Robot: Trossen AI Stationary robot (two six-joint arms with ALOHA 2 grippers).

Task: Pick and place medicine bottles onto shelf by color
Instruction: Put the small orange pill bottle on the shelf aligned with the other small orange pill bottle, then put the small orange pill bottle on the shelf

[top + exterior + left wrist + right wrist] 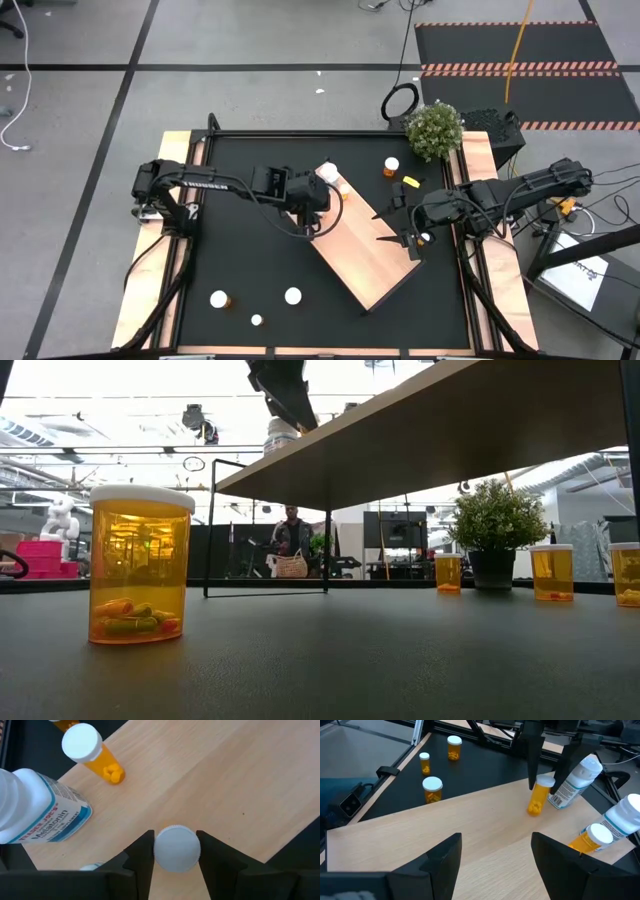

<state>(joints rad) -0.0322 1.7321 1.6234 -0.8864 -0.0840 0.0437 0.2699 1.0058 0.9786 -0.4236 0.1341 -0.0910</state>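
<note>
The left gripper [312,200], over the ten o'clock end of the pale wood shelf [365,250], pinches a white-capped bottle [176,848]; its body is hidden beneath the cap. Only the wrist views show the amber bottle [95,755] and white melatonin bottle [35,807] standing beside it. At the shelf's three o'clock edge, the right gripper [412,237] hangs wide open, empty.

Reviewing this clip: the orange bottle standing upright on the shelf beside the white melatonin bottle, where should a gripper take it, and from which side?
Probably across its amber body, coming straight down from above. The orange bottle stands upright on the shelf, so its round flanks are exposed. The melatonin bottle leaves its cap end free, so grip toward the cap.
</note>
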